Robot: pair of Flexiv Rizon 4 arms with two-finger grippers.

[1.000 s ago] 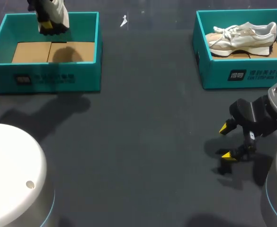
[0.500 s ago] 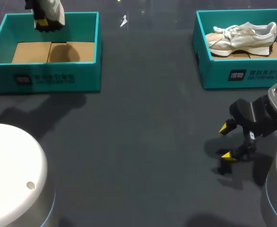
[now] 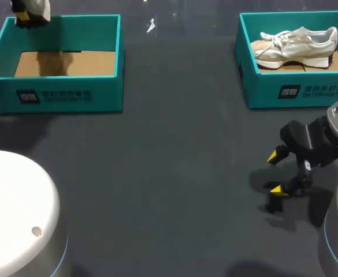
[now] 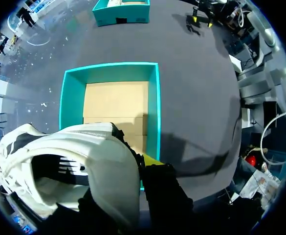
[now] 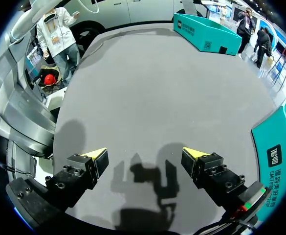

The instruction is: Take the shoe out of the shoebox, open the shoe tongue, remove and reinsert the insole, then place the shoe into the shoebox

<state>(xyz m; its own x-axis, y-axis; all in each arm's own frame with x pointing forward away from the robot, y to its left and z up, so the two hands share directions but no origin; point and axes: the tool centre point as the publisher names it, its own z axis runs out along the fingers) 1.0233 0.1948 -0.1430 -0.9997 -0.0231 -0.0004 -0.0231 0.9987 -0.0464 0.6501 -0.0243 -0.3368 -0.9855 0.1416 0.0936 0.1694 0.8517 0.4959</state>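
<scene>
Left wrist view: the shoe [image 4: 69, 166] is gripped by the left hand [image 4: 135, 161]. One yellow tip is pressed against the shoe's side and the other is hidden behind it. The grasp is judged closed, since the shoe is carried clear above the empty shoebox [image 4: 157, 103]. Its long axis is laid crosswise to the fingers, with the opening turned toward the camera. From the head view the shoe is placed over that box's far left corner, so the taking-out is judged done. To the right of the box and nearer the robot, across bare surface [image 3: 174, 173], the right hand [image 3: 275, 173] is held empty with its fingers spread, well apart from the shoe. Nothing is set between them, so a handover spot there is judged free. Farthest right of the box, a second shoebox [image 3: 296, 89] is seen with another shoe [image 3: 296, 43] inside
</scene>
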